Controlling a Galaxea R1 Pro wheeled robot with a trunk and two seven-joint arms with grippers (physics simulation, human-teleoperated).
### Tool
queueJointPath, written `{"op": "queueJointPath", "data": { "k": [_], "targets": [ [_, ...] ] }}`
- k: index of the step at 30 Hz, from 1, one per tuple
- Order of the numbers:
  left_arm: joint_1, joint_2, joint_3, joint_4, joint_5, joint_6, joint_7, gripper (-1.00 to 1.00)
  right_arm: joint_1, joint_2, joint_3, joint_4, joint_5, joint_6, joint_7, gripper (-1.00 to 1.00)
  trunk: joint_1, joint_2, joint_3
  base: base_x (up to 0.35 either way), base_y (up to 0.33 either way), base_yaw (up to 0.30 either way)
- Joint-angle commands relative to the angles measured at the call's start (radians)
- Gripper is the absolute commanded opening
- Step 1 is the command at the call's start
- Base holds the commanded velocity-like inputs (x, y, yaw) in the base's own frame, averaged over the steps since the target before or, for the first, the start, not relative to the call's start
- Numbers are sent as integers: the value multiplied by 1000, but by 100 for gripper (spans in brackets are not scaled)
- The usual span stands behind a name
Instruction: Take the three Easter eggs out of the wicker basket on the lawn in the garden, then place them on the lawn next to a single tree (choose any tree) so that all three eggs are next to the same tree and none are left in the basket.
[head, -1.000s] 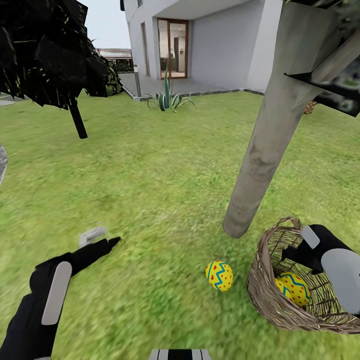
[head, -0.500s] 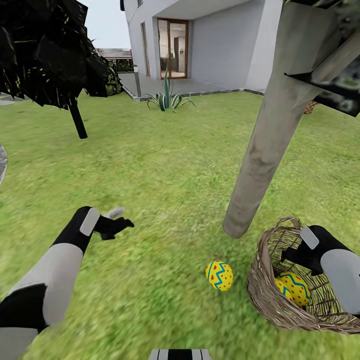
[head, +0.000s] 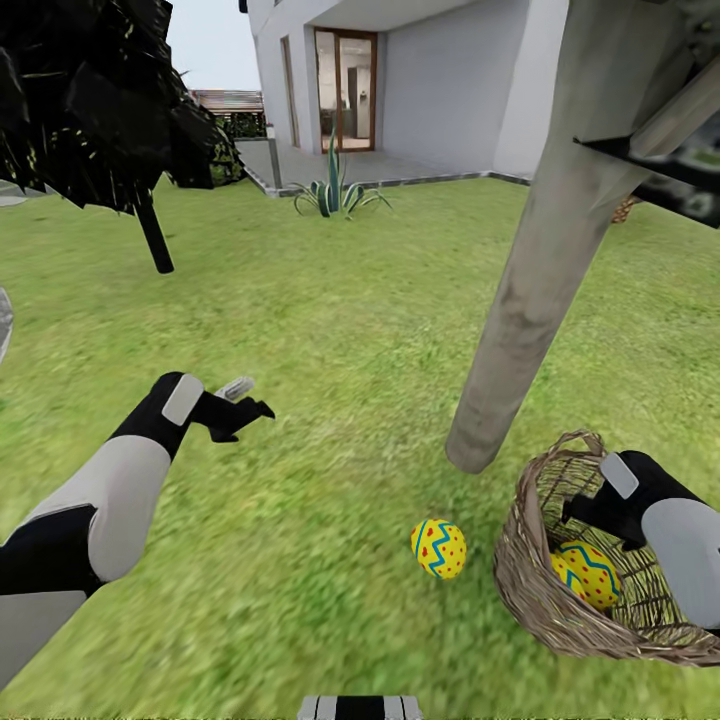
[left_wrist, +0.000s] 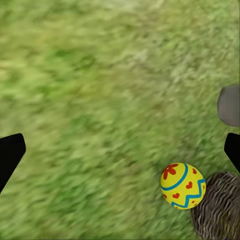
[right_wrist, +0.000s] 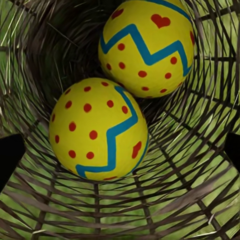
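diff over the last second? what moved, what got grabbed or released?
The left gripper lifted off the low grass and swung up and forward with open, empty jaws. Nothing was grabbed or released. Unchanged: the yellow zigzag-banded egg on the lawn by the pale grey trunk, two eggs in the brown wicker basket, the right gripper inside it.

Your left arm (head: 95, 505) is built of smooth rounded shells, pale grey along the forearm and black at the segment nearer you and at the wrist. A light grey oblong plate (head: 182, 399) sits on that black wrist, and the left gripper (head: 250, 398) ends in black angular fingers with one small pale grey piece beside them. Your right arm (head: 690, 550) shows the same scheme beside the wicker basket (head: 530, 590): grey shell, black wrist, a matching grey plate (head: 619, 475). A striped grey-and-black band (head: 360, 708) of your trunk edges the view.
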Motion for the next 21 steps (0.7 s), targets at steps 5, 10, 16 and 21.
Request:
{"op": "queueJointPath", "data": {
  "k": [5, 10, 16, 21],
  "targets": [
    [-1, -1, 4, -3, 11, 3, 10, 100, 0, -2, -1, -7, -10, -2, -8, 100, 2, -2, -20, 0, 0, 0],
    [-1, -2, 4, -3, 11, 3, 9, 100, 0, -5, -1, -8, -9, -2, -8, 100, 4, -3, -40, 0, 0, 0],
    [-1, -1, 4, -3, 11, 3, 9, 100, 0, -6, -1, -9, -9, -2, -8, 100, 7, -4, -63, 0, 0, 0],
    [-1, -9, 4, -2, 11, 3, 8, 100, 0, -6, -1, -11, -10, -5, -4, 100, 8, -5, -74, 0, 0, 0]
  ]
}}
